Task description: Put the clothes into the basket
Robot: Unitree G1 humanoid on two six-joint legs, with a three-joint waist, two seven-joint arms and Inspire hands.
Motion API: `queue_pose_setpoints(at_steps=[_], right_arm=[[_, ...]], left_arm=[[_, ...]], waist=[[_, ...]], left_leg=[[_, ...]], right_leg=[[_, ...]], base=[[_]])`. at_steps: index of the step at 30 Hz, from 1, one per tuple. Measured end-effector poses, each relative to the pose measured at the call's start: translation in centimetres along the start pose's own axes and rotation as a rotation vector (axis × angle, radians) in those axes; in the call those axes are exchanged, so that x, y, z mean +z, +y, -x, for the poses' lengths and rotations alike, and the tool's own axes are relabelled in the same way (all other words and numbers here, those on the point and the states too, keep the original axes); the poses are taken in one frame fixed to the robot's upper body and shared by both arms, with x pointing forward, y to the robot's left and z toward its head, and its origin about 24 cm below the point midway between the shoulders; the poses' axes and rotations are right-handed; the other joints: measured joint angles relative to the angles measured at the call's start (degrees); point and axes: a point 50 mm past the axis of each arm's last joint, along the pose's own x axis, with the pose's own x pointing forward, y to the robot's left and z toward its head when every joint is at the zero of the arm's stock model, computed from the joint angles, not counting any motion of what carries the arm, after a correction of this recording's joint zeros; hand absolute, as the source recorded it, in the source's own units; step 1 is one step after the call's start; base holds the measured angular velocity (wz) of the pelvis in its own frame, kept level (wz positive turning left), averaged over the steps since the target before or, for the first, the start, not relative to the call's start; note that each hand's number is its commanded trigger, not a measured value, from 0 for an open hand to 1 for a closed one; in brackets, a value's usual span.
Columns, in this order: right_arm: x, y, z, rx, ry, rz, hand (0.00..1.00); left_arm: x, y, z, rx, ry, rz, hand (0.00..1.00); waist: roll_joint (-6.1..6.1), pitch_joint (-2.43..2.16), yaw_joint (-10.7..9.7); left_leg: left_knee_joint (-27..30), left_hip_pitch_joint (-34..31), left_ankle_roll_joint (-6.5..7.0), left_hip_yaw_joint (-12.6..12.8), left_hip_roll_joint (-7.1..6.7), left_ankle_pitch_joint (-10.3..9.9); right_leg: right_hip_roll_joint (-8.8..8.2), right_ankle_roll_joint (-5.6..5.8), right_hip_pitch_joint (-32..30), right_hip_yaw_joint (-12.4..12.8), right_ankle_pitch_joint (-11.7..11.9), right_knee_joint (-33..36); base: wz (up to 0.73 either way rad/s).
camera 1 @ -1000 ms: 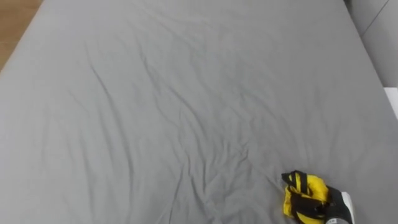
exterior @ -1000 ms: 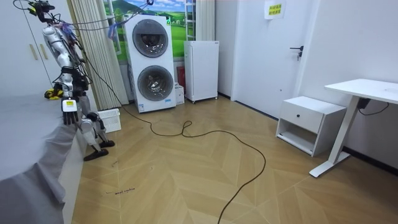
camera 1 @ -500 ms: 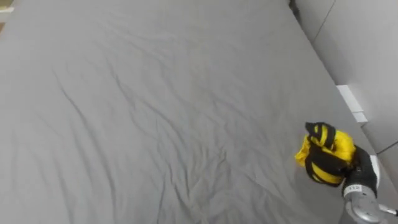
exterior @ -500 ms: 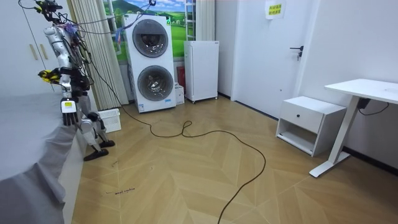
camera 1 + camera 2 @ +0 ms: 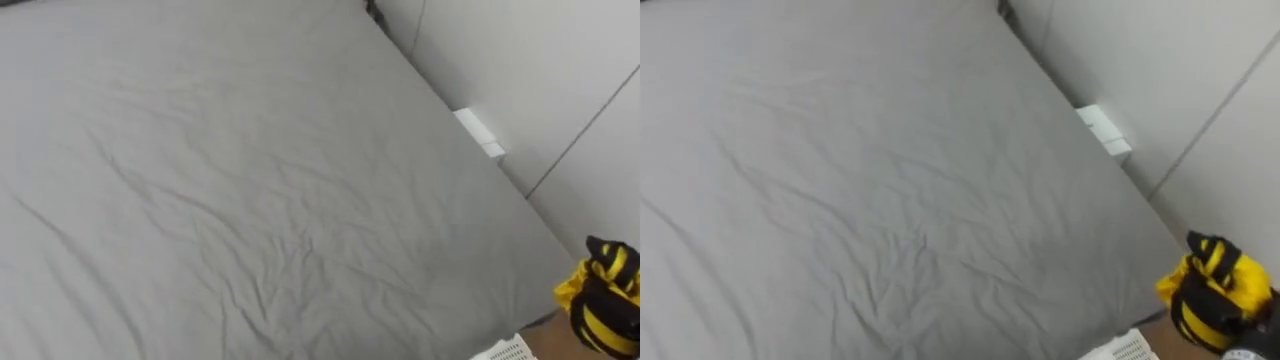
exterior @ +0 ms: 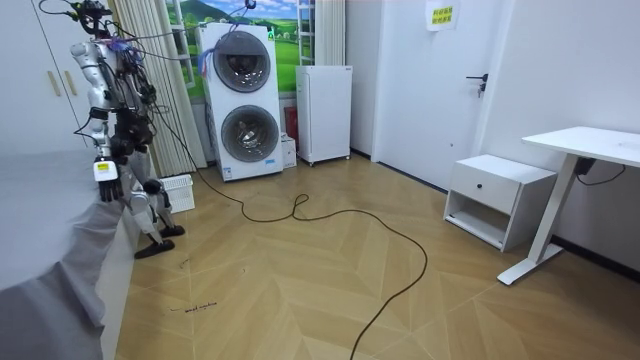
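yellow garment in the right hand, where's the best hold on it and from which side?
Probably round its bunched middle, from below on the robot's right, as the right hand has it. The yellow garment is a tight wad with no loose tail showing, so fingers wrapped across the bulk trap all of it; its top pokes out above them.

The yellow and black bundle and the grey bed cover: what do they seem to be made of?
Yellow and black bundle: soft, matte fabric, probably a garment; it bunches into rounded folds. Grey bed cover: thin woven cloth, matte, perhaps cotton; fine creases run across it.
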Motion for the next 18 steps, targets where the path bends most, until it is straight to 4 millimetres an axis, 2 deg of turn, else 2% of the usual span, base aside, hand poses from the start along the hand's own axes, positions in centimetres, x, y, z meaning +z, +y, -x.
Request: queue_pose_setpoints(at_steps=[3,5,6,9,10,11,16,18], right_arm=[[-1.2,-0.6,-0.1,-0.025,0.053,0.013,1.00],[-1.6,-0.7,-0.2,-0.035,0.069,0.020,1.00],[-1.7,-0.6,-0.2,-0.039,0.073,0.019,1.00],[-1.3,0.1,-0.6,-0.056,0.075,0.009,1.00],[-1.0,0.4,-0.7,-0.058,0.067,0.004,1.00],[-0.7,0.9,-0.9,-0.054,0.068,0.001,1.00],[-0.5,2.7,-1.7,-0.060,0.108,-0.017,1.00],[-0.2,3.2,-1.9,-0.062,0.115,-0.022,1.00]], left_arm=[[-0.3,0.1,0.0,0.002,0.014,0.003,0.00],[-0.6,0.0,0.0,0.000,0.031,-0.010,0.00],[-0.7,-0.1,0.0,-0.002,0.035,-0.019,0.00],[-0.8,-0.5,0.0,-0.017,0.041,-0.037,0.00],[-0.8,-0.8,0.0,-0.027,0.045,-0.045,0.00],[-0.8,-1.2,0.0,-0.040,0.050,-0.042,0.00],[0.3,-2.3,0.0,-0.066,0.047,-0.062,0.00],[1.1,-2.6,0.1,-0.073,0.032,-0.062,0.00]], waist=[[0.34,-0.02,-1.1],[1.13,-0.07,-1.3],[1.41,-0.07,-1.4],[3.08,-0.06,-2.4],[4.04,-0.22,-2.8],[4.85,-0.07,-3.8],[6.89,-0.08,-4.1],[7.55,0.17,-4.1]], left_leg=[[0.1,-0.9,-0.25,1.2,0.34,-0.2],[0.1,-1.4,-0.27,3.8,1.02,-0.2],[0.3,-1.7,-0.29,4.2,1.21,-0.3],[1.1,-4.6,-0.28,5.5,1.47,-0.4],[1.6,-6.0,-0.04,5.9,1.47,-0.3],[2.1,-7.3,0.04,6.1,1.44,-0.3],[3.8,-13.3,0.39,8.4,1.44,-0.5],[5.2,-16.2,0.66,8.5,1.38,-0.6]], right_leg=[[0.33,0.00,-1.5,1.1,0.3,0.6],[0.84,-0.30,-2.8,2.7,1.0,0.7],[0.94,-0.26,-3.2,3.1,1.2,0.7],[1.31,-0.47,-7.2,4.9,1.7,2.4],[1.35,-0.45,-9.0,5.3,1.7,3.3],[1.30,-0.43,-10.6,5.5,1.7,4.2],[1.40,-0.19,-18.7,7.2,1.4,8.7],[1.29,-0.14,-21.8,7.2,1.3,10.5]], base=[[-0.23],[-0.38],[-0.36],[-0.31],[-0.21],[-0.21],[-0.25],[-0.05]])
